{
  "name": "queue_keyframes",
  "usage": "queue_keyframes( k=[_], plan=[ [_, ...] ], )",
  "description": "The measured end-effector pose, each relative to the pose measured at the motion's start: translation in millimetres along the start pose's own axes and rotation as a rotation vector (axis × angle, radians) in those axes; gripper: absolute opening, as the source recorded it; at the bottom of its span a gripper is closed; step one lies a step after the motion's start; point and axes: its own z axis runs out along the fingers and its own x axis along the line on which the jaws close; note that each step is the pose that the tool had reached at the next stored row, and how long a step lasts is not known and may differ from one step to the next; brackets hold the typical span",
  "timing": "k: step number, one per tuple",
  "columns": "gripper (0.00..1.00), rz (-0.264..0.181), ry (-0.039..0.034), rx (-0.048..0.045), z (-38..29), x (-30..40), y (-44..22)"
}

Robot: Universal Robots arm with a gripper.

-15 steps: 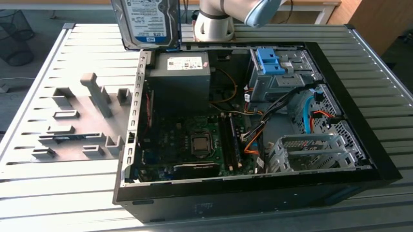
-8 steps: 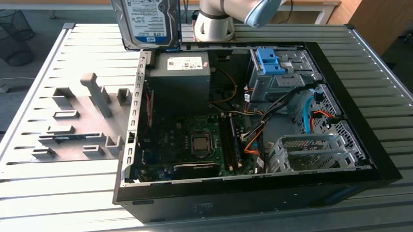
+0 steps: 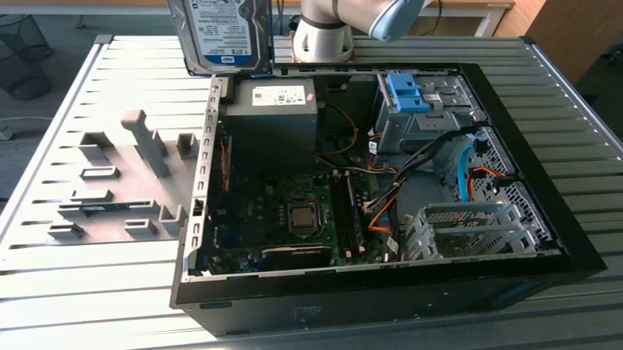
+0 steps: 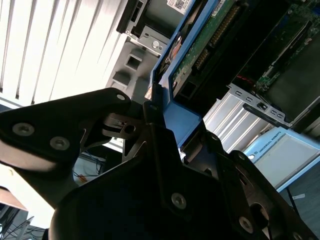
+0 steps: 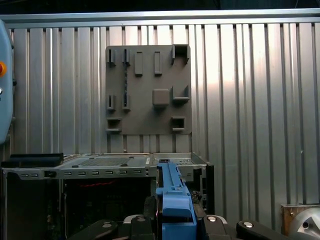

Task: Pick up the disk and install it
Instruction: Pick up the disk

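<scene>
Overhead, the arm (image 3: 326,33) is standing on the slatted table (image 3: 98,292) behind the computer case (image 3: 574,240); the gripper (image 5: 175,222) is hanging above the case, its black fingers (image 4: 156,131) clamping the blue bracket (image 4: 175,117) of the disk (image 3: 220,40); the disk is hanging upright, clear of the case, above its rear corner on the exterior view's left; a white-and-blue label (image 3: 229,22) is facing the exterior camera, its print too small to tell; a white sticker (image 3: 279,95) is showing on the grey box (image 3: 277,135) inside the case.
</scene>
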Motion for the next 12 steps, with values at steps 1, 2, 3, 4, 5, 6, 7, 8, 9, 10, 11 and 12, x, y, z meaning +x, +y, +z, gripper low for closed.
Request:
queue_keyframes(
  k=[1, 2, 3, 4, 5, 6, 7, 8, 9, 10, 11, 12],
  plan=[
    [0.37, 0.000, 0.0000, 0.0000, 0.1, 1.1, 0.0],
    [0.37, 0.000, 0.0000, 0.0000, 0.2, 2.5, 0.0],
    [0.37, 0.000, -0.0001, 0.0000, 0.2, 5.0, 0.0],
    [0.37, 0.000, 0.0000, 0.0000, 0.2, 7.9, -0.1],
    [0.37, 0.000, 0.0001, 0.0000, 0.3, 10.8, -0.3],
    [0.37, 0.000, 0.0004, 0.0001, 0.3, 13.7, -0.4],
    [0.37, 0.000, 0.0012, 0.0001, 0.3, 16.1, -0.5],
    [0.37, 0.000, 0.0019, 0.0001, 0.4, 17.7, -1.0],
    [0.37, 0.000, 0.0018, 0.0003, 0.7, 18.9, -2.5],
    [0.37, 0.000, 0.0020, 0.0003, 0.8, 19.1, -6.1],
    [0.37, 0.000, 0.0020, 0.0011, 1.1, 19.1, -10.1],
    [0.37, 0.000, 0.0020, 0.0028, 1.4, 19.0, -14.2]
  ],
)
